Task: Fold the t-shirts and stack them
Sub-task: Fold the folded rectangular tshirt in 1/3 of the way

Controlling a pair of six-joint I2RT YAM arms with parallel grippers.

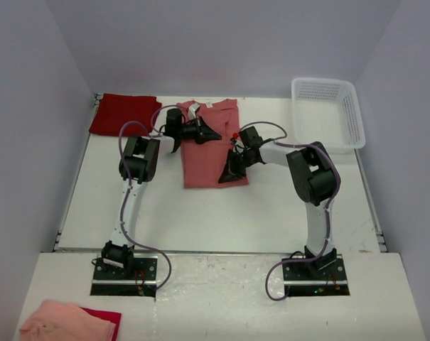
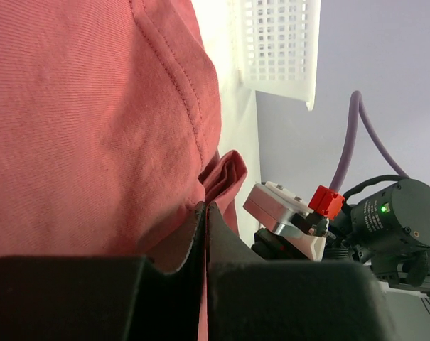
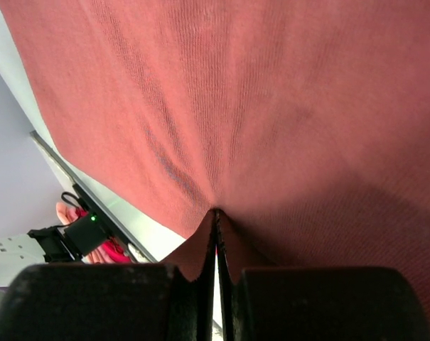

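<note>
The salmon t-shirt (image 1: 207, 153) lies folded into a long strip in the middle of the table, its white neck label (image 1: 208, 105) at the far end. My left gripper (image 1: 215, 136) is shut over its middle, right of centre; in the left wrist view the cloth (image 2: 94, 121) puckers into the closed tips (image 2: 205, 206). Near the middle of the shirt's near edge my right gripper (image 1: 227, 175) is shut, and the fabric (image 3: 257, 99) draws to a point at the tips (image 3: 216, 213). The crimson t-shirt (image 1: 124, 114) lies flat at the back left.
A white mesh basket (image 1: 328, 114) stands at the back right, also in the left wrist view (image 2: 278, 42). A peach-pink cloth (image 1: 62, 321) lies on the near ledge at the bottom left. Grey walls enclose the table on three sides.
</note>
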